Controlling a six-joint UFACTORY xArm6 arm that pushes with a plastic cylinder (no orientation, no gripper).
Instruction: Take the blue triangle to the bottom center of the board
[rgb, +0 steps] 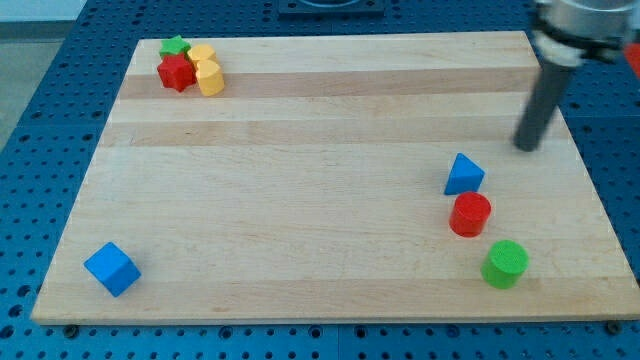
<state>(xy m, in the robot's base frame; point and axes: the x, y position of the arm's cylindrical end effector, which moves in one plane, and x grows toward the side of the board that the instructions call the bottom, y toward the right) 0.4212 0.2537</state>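
Observation:
The blue triangle (463, 175) lies on the wooden board (300, 180) at the view's right, a little below mid-height. My tip (525, 148) rests on the board up and to the right of it, a short gap apart, touching no block. A red cylinder (470, 214) sits just below the triangle, and a green cylinder (505, 263) lies below and right of that.
A blue cube (111, 268) sits near the bottom left corner. At the top left a cluster holds a green star (175, 46), a red block (176, 72) and two yellow blocks (205, 68). The board's right edge is close to my tip.

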